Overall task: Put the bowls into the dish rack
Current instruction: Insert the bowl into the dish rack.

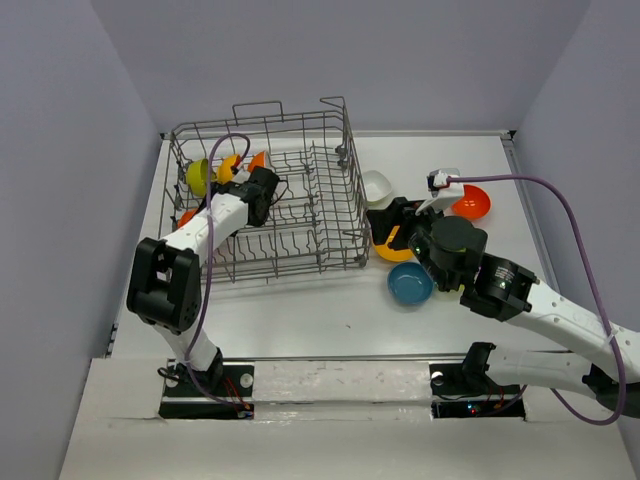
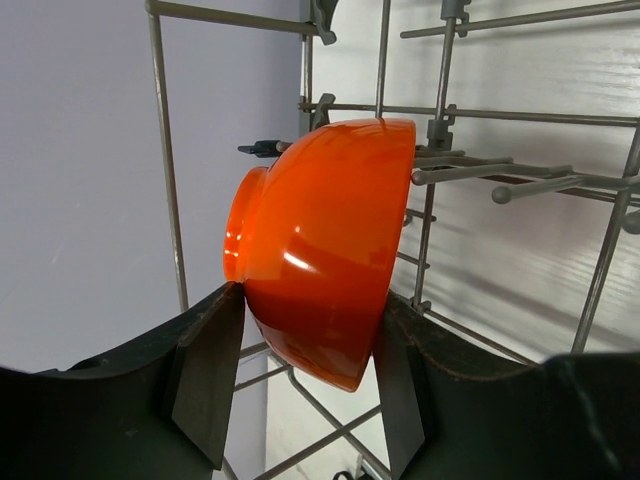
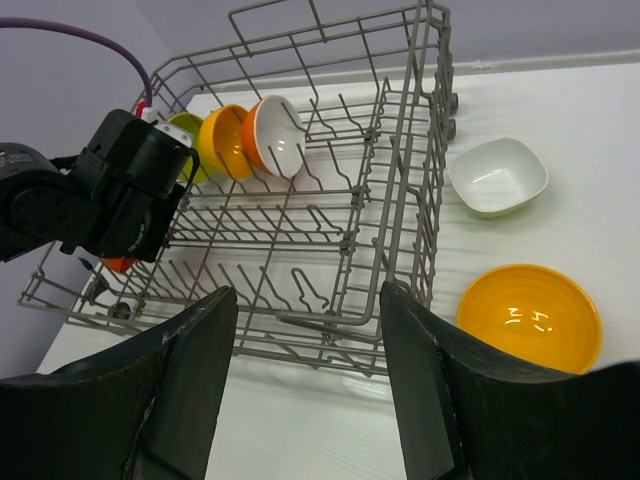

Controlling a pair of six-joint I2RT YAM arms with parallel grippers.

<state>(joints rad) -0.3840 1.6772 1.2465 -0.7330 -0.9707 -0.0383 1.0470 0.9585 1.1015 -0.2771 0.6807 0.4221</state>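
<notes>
Inside dish rack (image 1: pixel 355 200), left of top view: red-orange bowl (image 2: pixel 320 230) on edge, pinched from base to rim by left gripper (image 2: pixel 310 295).
Glossy, rigid, probably light and chippable; likely slippery, so best taken across wall and rim, seated between tines (image 2: pixel 470 172) before release. Right gripper (image 3: pixel 305 292) partly open, empty, over table (image 3: pixel 600 120) near orange-yellow bowl (image 3: pixel 530 315), lower right of its view.

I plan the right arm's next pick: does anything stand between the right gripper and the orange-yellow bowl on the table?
Nothing visible does: the right gripper is open and the orange-yellow bowl lies uncovered on the table.
</notes>
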